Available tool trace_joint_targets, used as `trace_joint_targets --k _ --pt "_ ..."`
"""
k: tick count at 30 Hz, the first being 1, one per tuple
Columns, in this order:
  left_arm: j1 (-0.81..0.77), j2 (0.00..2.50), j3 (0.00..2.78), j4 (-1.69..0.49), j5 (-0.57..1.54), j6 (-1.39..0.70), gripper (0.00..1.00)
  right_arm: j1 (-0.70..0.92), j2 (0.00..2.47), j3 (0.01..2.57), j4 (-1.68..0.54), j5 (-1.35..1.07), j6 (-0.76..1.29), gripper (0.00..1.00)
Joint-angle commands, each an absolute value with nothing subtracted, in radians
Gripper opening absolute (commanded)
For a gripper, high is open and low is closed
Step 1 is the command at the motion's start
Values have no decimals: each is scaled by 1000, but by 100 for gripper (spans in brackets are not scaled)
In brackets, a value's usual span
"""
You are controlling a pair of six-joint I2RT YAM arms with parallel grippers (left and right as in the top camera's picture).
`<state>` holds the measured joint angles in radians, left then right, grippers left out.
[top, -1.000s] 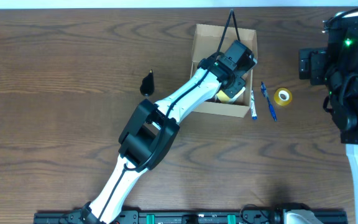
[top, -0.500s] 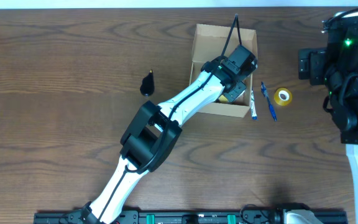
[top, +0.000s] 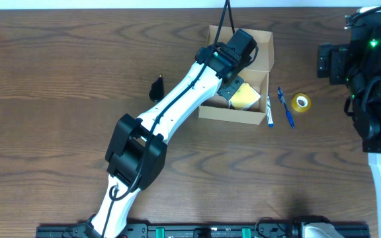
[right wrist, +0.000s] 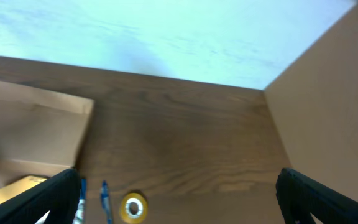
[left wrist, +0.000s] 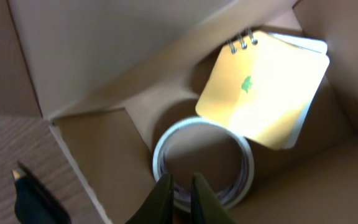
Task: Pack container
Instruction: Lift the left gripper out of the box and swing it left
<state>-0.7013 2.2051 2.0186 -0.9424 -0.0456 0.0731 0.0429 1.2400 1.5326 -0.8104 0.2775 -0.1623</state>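
The container [top: 259,42] is an open tan cardboard box at the table's far middle, also seen in the right wrist view [right wrist: 39,130]. Inside lie a yellow spiral notepad [left wrist: 263,87] [top: 245,97] and a white tape ring [left wrist: 204,163]. My left gripper [left wrist: 180,198] [top: 231,84] hangs over the ring's near rim. Its jaws are only a thin slit apart with nothing clearly between them; whether they touch the ring I cannot tell. My right gripper [right wrist: 179,199] stands wide open and empty above the table at the far right.
Two blue pens [top: 270,111] [top: 285,108] and a small yellow tape roll [top: 301,102] [right wrist: 133,207] lie just right of the box. A black cone-shaped object [top: 157,88] [left wrist: 36,202] sits to its left. The right arm's wrist and forearm fill the right edge.
My left arm has swung back and to the left over the box, uncovering the yellow notepad. Its jaws have parted by a hair. The right arm has not moved.
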Motion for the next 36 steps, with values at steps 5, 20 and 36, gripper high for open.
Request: trace_joint_targets --k 5,20,36 --pt "-706 2174 2030 -968 -89 28 11 41 1244 1552 -810 231 -128 99" --pt "-639 2110 2031 -1060 -407 -15 12 41 1244 1552 -819 232 -129 99" --pt "-590 2085 2031 -1087 -365 4 12 41 1244 1552 -830 232 -129 99"
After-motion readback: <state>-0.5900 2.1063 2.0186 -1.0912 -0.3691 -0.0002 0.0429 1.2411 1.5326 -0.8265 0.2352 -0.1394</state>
